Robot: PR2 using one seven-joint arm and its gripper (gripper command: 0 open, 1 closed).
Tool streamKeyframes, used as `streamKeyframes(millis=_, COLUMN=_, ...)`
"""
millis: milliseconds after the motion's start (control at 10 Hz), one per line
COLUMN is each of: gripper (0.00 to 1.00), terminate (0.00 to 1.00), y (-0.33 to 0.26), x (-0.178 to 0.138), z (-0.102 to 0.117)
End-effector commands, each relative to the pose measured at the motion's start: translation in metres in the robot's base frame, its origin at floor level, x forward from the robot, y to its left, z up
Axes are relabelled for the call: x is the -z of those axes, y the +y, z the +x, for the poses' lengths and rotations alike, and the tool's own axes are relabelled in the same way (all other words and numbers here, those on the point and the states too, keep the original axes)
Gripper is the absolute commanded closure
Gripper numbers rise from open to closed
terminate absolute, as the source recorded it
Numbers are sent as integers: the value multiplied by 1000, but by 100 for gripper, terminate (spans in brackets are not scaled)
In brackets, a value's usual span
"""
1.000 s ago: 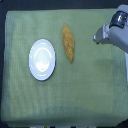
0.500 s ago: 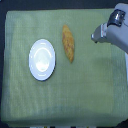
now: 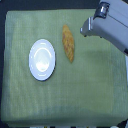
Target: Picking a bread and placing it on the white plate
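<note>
A: So, what lies nearest the bottom of the exterior view?

B: Only the green cloth (image 3: 75, 100) that covers the worktop, woven-looking and a little wrinkled at its edges.

A: And further up?

B: The white plate (image 3: 42, 60) sits flat on the cloth, toward the exterior view's left. It is round and glossy, with nothing on it.

A: Where is the bread?

B: The bread (image 3: 68, 43) lies on the cloth just beside the plate, on the exterior view's right of it and slightly higher in the picture. It is a long golden-brown loaf with tapered ends, lying almost lengthwise up the view, its lower tip tilted a little toward the exterior view's right. It does not touch the plate; a strip of cloth shows between them.

A: And the arm?

B: The grey arm comes in from the upper corner on the exterior view's right. Its tool (image 3: 86, 29) points toward the loaf and is near the bread's upper end, but apart from it.

A: Is the tool clenched or released?

B: I cannot tell; the picture is too blurred there. It holds nothing.
</note>
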Motion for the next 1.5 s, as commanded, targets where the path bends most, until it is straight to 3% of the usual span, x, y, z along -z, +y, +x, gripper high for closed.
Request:
streamKeyframes(millis=0, gripper=0, terminate=0, y=77, x=38, z=35)
streamKeyframes(millis=700, gripper=0, terminate=0, y=142, x=112, z=73)
streamKeyframes(millis=1400, gripper=0, terminate=0, y=144, x=168, z=74)
